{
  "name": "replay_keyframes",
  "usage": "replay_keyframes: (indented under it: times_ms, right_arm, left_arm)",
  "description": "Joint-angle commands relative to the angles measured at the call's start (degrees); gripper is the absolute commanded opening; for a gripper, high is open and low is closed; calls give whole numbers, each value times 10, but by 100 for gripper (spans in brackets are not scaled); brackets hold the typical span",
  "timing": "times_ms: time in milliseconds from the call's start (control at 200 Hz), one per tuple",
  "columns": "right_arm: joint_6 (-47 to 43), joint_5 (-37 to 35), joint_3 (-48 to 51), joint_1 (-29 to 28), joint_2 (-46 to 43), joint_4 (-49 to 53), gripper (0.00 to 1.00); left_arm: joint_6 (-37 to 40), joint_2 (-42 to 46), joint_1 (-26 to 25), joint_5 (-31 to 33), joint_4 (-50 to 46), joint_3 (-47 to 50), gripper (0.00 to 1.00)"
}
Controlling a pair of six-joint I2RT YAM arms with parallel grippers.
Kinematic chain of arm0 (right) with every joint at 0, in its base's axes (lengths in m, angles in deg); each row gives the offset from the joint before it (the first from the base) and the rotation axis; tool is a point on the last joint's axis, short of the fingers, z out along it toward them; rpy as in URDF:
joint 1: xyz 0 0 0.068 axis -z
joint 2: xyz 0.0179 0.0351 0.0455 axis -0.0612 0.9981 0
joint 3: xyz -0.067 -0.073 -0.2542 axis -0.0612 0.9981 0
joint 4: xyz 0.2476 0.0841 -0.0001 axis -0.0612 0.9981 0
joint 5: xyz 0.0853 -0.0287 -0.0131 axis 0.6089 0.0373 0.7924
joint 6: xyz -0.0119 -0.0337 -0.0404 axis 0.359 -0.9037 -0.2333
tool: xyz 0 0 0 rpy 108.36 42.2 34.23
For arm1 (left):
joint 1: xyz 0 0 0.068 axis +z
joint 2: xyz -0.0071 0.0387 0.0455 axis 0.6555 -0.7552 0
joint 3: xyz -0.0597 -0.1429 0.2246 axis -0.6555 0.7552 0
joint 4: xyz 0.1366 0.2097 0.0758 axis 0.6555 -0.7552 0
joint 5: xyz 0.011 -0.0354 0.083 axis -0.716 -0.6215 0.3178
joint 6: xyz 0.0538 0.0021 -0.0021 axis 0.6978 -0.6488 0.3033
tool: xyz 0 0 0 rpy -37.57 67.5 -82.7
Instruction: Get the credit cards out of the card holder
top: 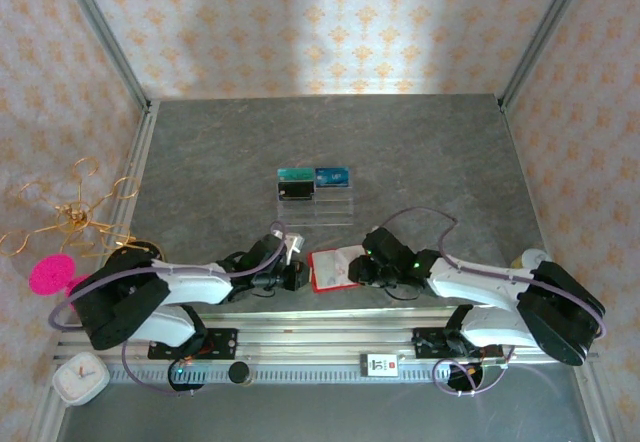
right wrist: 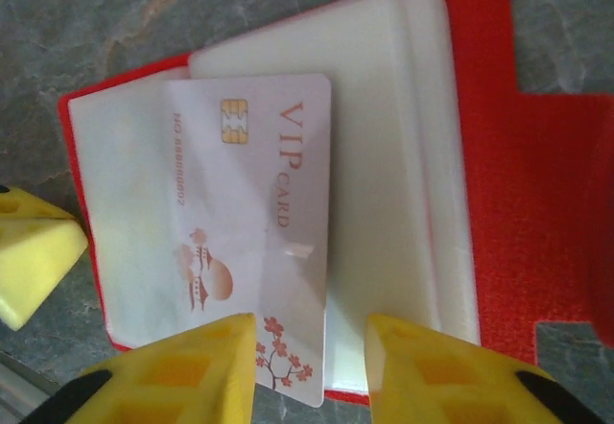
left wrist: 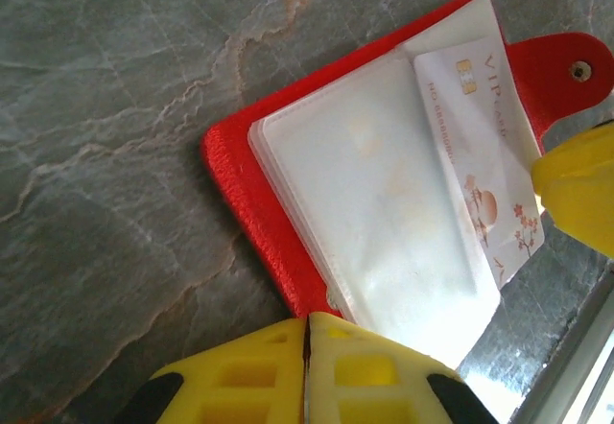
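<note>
The red card holder (top: pixel 322 271) lies open near the table's front edge, between my two grippers, whitish pockets (left wrist: pixel 384 184) up. A pale credit card (right wrist: pixel 259 213) marked VIP sticks partway out of a pocket, also seen in the left wrist view (left wrist: pixel 484 155). My right gripper (right wrist: pixel 312 333) is open, its fingertips astride the card's near end, one finger (right wrist: pixel 206 366) overlapping its corner. My left gripper (left wrist: pixel 309 333) is shut, tips at the holder's near corner (left wrist: pixel 288 280); nothing shows between them. A bright blue credit card (top: pixel 331 175) lies at the clear tray.
The clear tray (top: pixel 315 207) sits mid-table with a teal card (top: pixel 295 174) and a black card (top: pixel 293 191). A metal rail (top: pixel 320 337) runs along the near edge. A white clock (top: pixel 80 377), a pink disc (top: pixel 50 274) and a gold wire stand (top: pixel 75 212) are at the left.
</note>
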Motion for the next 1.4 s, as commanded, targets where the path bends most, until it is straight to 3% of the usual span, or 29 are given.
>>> replay_keyframes:
  times_ms: [0, 195, 556, 736, 1101, 1397]
  right_arm:
    - [-41, -30, -34, 8, -8, 25, 35]
    - [-76, 1, -39, 44, 12, -5, 35]
    - [-79, 48, -12, 48, 32, -64, 32]
    - [-71, 26, -9, 48, 50, -56, 31]
    - [-55, -18, 3, 48, 16, -36, 33]
    - [-65, 47, 8, 48, 27, -82, 30]
  left_arm:
    - [12, 27, -13, 25, -47, -37, 11]
    - [17, -41, -38, 3, 0, -98, 13]
    - [35, -140, -46, 2, -14, -148, 11]
    - [35, -182, -46, 3, -18, -152, 7]
    - [35, -194, -46, 8, -19, -142, 5]
    - [35, -197, -46, 7, -19, -142, 4]
